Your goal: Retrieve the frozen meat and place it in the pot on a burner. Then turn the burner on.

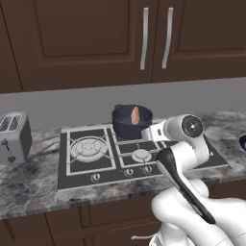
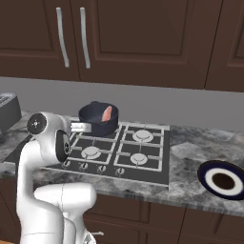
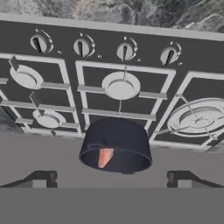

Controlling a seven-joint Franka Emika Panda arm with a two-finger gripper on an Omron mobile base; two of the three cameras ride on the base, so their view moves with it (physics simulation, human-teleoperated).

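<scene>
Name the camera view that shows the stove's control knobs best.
The hand view: the four knobs sit large and unblocked in a row along the cooktop's edge. In the left base view the arm covers part of the knob row; in the right base view they are small.

- Pot (image 1: pixel 130 121): round, dark grey-blue, straight-sided. It sat upright on a rear burner grate of the cooktop, by the back wall. In the hand view (image 3: pixel 116 145) it showed with its mouth open toward the camera.
- Meat (image 1: pixel 136 115): small, flat pinkish-red slab with a whitish edge. It stood tilted on edge inside the pot, leaning on the inner wall, much smaller than the pot. Also seen from the right base view (image 2: pixel 106 114) and the hand view (image 3: pixel 104 156).
</scene>
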